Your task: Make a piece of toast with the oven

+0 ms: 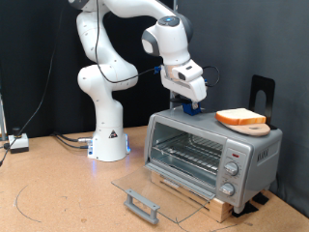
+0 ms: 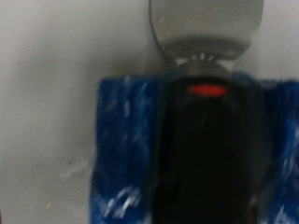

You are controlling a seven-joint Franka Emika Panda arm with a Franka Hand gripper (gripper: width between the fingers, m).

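- Oven (image 1: 210,153) door (image 1: 154,189) lay nearest, folded down flat, glass with grey handle.
- Oven was silver-grey, wire rack visible inside, knobs at exterior view's right.
- Toast (image 1: 240,118), tan with orange-brown crust, sat on a round wooden board (image 1: 253,127) atop the oven.
- Gripper (image 1: 192,106) hovered at oven's top, left of toast; fingers' spread couldn't be told.

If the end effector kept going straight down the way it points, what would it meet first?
Most likely the oven top: the end effector hangs just above its roof, apart from the piece of toast. Contact cannot be told.
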